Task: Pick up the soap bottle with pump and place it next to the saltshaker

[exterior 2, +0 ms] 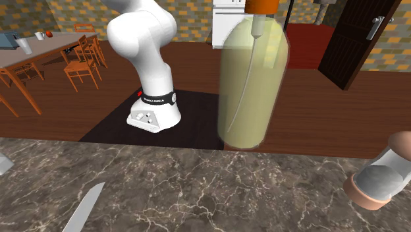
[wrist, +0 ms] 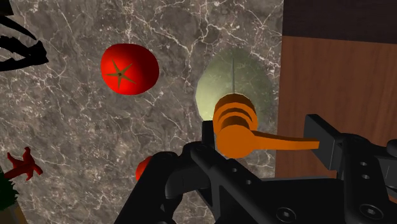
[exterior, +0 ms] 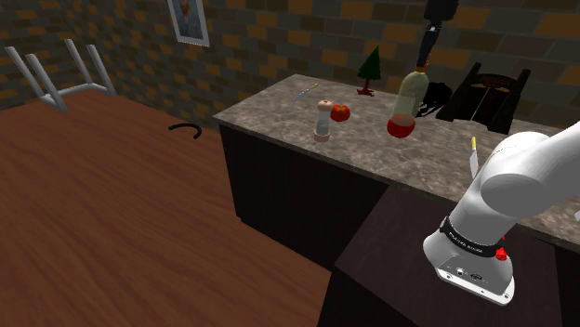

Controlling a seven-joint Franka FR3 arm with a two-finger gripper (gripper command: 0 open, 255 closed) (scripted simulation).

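The soap bottle [exterior: 407, 96] is pale yellow-green with an orange pump [wrist: 235, 127]. It hangs tilted over the marble counter [exterior: 372, 149], and my gripper [exterior: 428, 48] is shut on the pump from above. In the wrist view my gripper [wrist: 264, 137] clasps the pump head, with the bottle body [wrist: 232, 79] below it near the counter's edge. The saltshaker [exterior: 322, 119] stands toward the shoulder view's left of the bottle, with a red tomato [exterior: 340, 112] beside it. In the second exterior view the bottle [exterior 2: 253, 86] looms close, and the saltshaker [exterior 2: 381, 174] is at the lower right.
A second red round thing [exterior: 402, 128] lies behind the bottle's base. A knife [exterior: 473, 153], a small tree figure [exterior: 372, 67], a black tangled object [exterior: 434, 96] and a dark rack [exterior: 488, 93] share the counter. Beyond the counter's front edge is wooden floor [exterior: 112, 214].
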